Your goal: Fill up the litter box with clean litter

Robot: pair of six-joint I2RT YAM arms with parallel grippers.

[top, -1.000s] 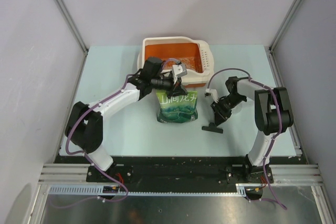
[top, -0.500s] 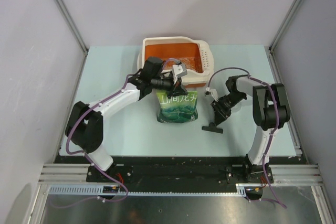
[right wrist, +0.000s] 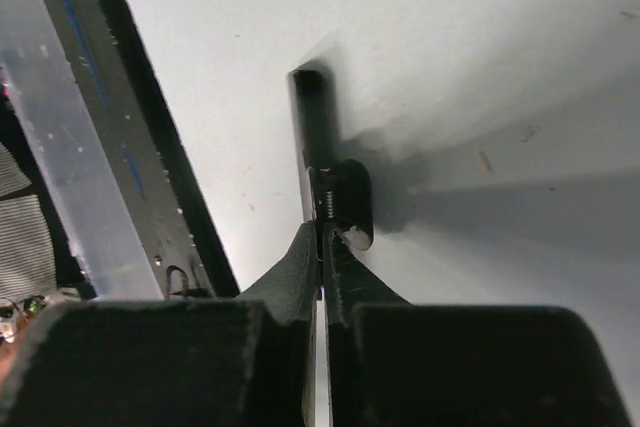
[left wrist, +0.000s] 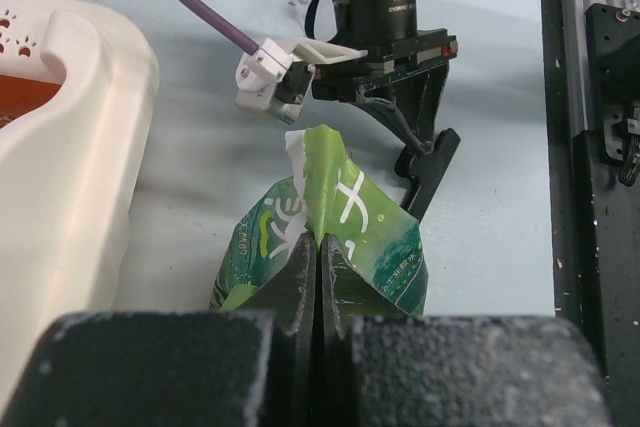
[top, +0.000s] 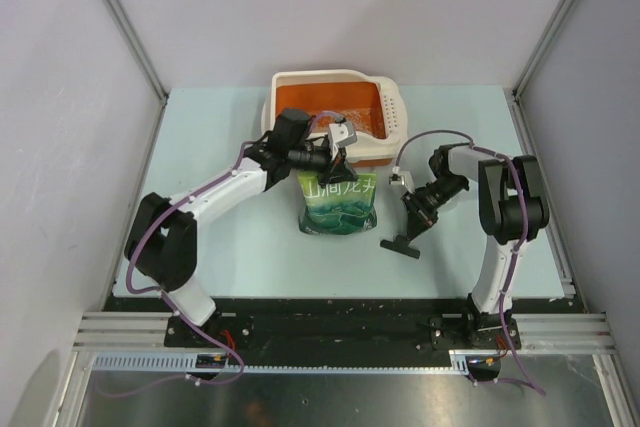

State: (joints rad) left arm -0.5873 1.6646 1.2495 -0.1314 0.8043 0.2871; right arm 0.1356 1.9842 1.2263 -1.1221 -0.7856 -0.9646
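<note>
My left end effector (left wrist: 320, 247) is pinched tight on the top edge of the green pouch (left wrist: 370, 227). My right end effector (right wrist: 321, 237) is closed on a black clip (right wrist: 312, 137). Just beyond my left one, the litter box (top: 330, 78) shows pale litter scattered on its orange floor, so I judge the pouring is already done.

A robotics lab test cell, not a home, despite the litter box (top: 320, 76). Boxed in on three sides by plain grey panels (top: 340, 7) held in aluminium posts (top: 118, 17). Floored with a pale blue-green worktop (top: 220, 142), edged at the near side by slotted aluminium rails (top: 125, 329) and a black mounting strip (top: 340, 325). Fitted with a left arm (top: 222, 190) and a right arm (top: 507, 209) bolted side by side, purple cables (top: 440, 133) looped along them, a slotted cable duct (top: 150, 360) just below.
</note>
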